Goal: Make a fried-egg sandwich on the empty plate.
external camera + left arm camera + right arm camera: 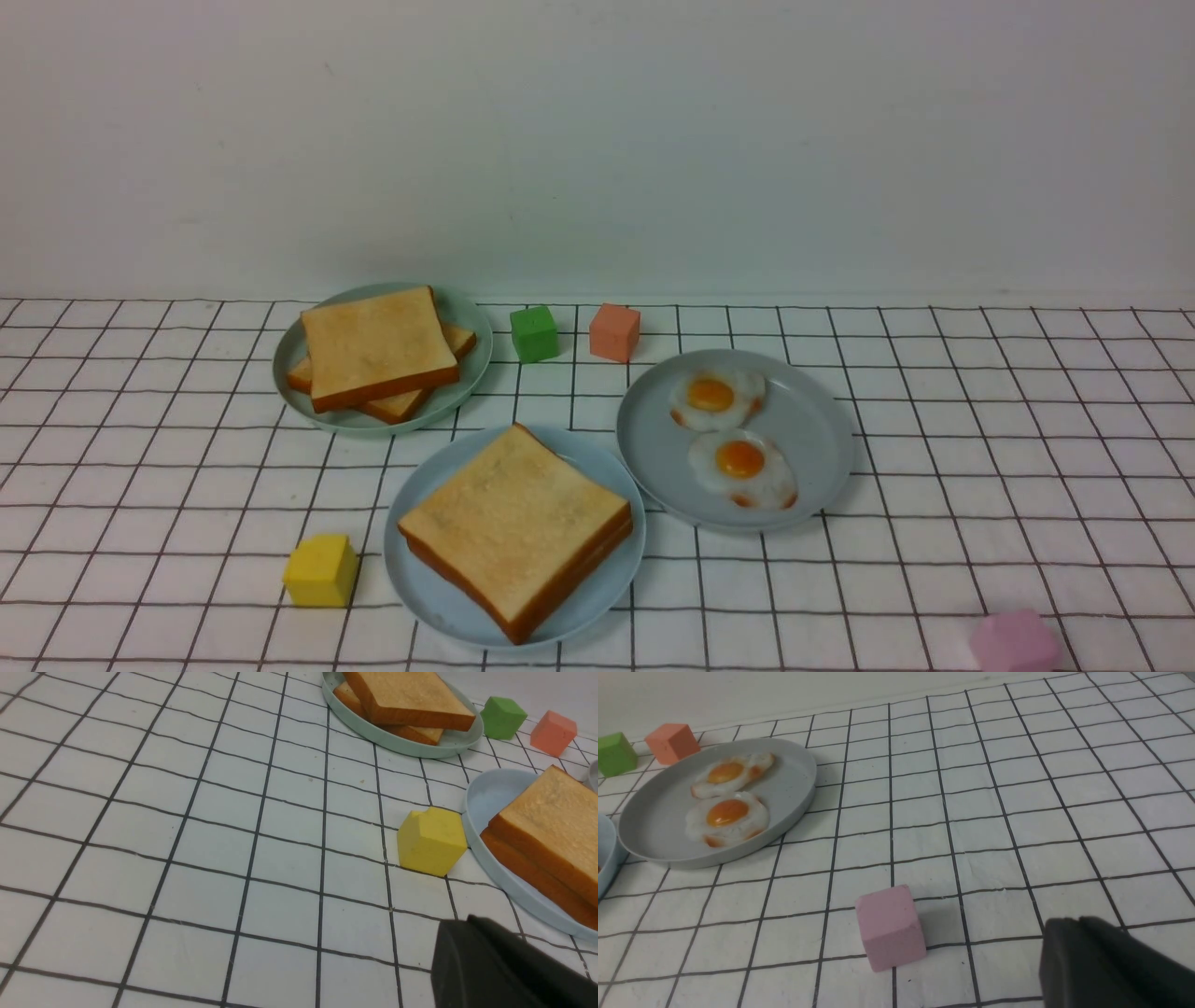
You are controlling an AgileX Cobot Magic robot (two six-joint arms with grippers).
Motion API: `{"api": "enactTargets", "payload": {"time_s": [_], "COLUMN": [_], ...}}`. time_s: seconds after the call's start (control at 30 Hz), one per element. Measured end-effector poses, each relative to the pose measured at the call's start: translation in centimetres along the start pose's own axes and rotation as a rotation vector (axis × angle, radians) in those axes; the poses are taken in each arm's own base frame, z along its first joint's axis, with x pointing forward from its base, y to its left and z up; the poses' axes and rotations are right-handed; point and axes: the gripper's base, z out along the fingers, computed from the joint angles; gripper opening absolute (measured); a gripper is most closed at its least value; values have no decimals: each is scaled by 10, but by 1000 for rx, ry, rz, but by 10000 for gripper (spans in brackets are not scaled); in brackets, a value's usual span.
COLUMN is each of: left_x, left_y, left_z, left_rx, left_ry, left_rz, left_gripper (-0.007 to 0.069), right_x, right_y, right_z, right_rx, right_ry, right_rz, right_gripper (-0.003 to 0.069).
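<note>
The sky-blue plate (420, 579) sits at the front centre and holds two stacked toast slices (515, 523). No egg shows between them. The plate (486, 798) and the stack (551, 830) also show in the left wrist view. Two fried eggs (715, 397) (742, 464) lie on the grey-blue plate (812, 439) to the right. My left gripper (469, 921) is shut and empty, low over the cloth, short of the yellow cube. My right gripper (1078, 921) is shut and empty, near the pink cube. Neither arm shows in the front view.
A pale green plate (471, 322) at the back left holds two more toast slices (376, 345). A yellow cube (320, 569) stands left of the blue plate. Green (534, 332) and salmon (614, 331) cubes stand at the back, and a pink cube (1013, 642) at the front right.
</note>
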Motion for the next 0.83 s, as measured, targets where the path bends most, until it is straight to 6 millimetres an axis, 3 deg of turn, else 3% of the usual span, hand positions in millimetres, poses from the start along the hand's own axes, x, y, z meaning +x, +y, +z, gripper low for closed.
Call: {"api": "enactTargets", "payload": {"time_s": [0.83], "left_x": [0], "left_y": [0], "left_z": [0], "left_rx": [0], "left_ry": [0], "left_rz": [-1], "left_gripper": [5], "right_x": [0], "right_y": [0], "right_z": [0], "right_rx": [0], "right_ry": [0], "right_rz": [0], "right_gripper": [76]}}
